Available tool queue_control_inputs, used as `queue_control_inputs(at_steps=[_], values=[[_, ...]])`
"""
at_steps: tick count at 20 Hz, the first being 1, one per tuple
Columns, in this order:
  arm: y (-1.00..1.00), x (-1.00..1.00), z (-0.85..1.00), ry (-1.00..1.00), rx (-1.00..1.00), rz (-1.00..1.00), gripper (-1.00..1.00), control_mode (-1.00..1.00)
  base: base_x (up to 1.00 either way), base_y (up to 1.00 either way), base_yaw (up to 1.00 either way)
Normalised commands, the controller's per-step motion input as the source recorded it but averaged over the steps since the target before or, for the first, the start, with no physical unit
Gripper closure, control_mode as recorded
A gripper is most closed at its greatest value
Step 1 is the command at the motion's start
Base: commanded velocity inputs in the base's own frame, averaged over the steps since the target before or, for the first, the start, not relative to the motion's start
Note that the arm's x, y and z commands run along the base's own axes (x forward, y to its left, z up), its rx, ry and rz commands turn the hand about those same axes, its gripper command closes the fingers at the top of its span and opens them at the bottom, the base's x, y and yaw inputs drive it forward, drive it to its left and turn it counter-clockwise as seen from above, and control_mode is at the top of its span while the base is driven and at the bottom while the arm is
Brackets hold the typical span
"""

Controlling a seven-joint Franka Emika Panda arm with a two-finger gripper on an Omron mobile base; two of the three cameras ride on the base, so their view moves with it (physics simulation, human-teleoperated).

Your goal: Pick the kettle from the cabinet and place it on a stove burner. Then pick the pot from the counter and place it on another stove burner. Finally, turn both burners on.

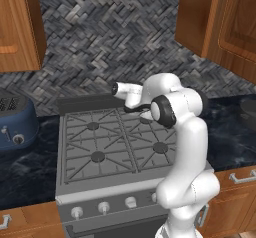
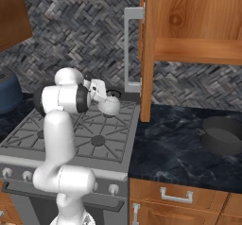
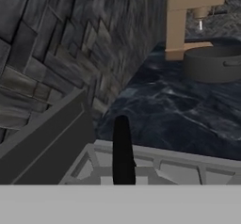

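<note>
The small silvery-white kettle (image 2: 112, 108) sits low over the back right burner of the stove (image 2: 28, 139), and I cannot tell whether it rests on the grate. My gripper (image 2: 107, 94) is shut on its thin black arched handle. In the hand view the kettle's black handle stands upright, edge-on between the fingers. The dark grey pot (image 2: 221, 134) (image 3: 212, 64) stands on the black counter (image 2: 170, 148) to the right of the stove. Above the counter the cabinet (image 2: 198, 49) is open, its door (image 2: 146, 54) swung out. Other burners (image 1: 98, 156) (image 1: 160, 147) are bare.
A blue toaster (image 1: 15, 124) stands on the counter left of the stove. Round knobs (image 1: 104, 208) line the stove's front. The open door's edge hangs between the stove and the pot. The herringbone backsplash (image 1: 100, 42) rises close behind the gripper.
</note>
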Motion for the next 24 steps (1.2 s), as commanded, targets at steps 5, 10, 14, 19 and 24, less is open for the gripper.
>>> queue_control_inputs(at_steps=[5,10,14,19,24], values=[[0.05,-0.14,-0.30,0.00,0.00,0.00,1.00,-1.00,0.00,0.00,0.00],[0.21,-0.09,-0.34,0.01,0.00,0.00,1.00,-1.00,0.00,0.00,0.00],[0.26,-0.03,-0.36,0.01,0.00,0.00,1.00,-1.00,0.00,0.00,0.00],[0.37,-0.01,-0.36,0.00,0.00,0.00,1.00,-1.00,0.00,0.00,0.00],[0.28,-0.03,-0.29,0.00,0.00,0.00,-1.00,-1.00,0.00,0.00,0.00]])
